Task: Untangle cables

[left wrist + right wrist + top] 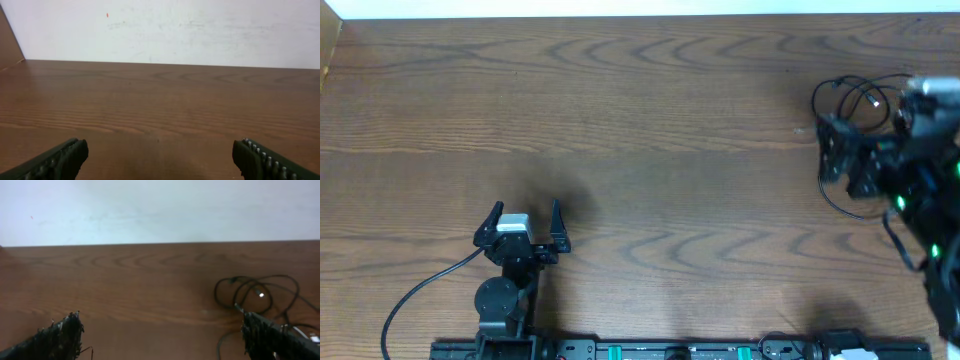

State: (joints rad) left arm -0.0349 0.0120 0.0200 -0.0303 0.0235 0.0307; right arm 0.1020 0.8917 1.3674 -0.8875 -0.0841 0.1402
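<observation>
Cables [850, 95] lie in a loose black tangle at the far right end of the table [670, 150]. Several thin loops cross one another, and a small bright plug end shows among them. In the right wrist view we see the same cables [252, 287] on the table's wood, below the white wall [160, 205].

Our right pincer [850, 155] sits over that same end of the table, just beside the tangle. From overhead we cannot tell whether a finger touches a strand. In its own wrist view the right pincer [161, 322] is spread wide, with table wood and a strand of cable between the fingers.

Our left pincer [527, 212] hovers near the table's near edge, left of the middle and well apart from the cables. In the left wrist view the left pincer [160, 150] is likewise spread wide over bare wood grain.
</observation>
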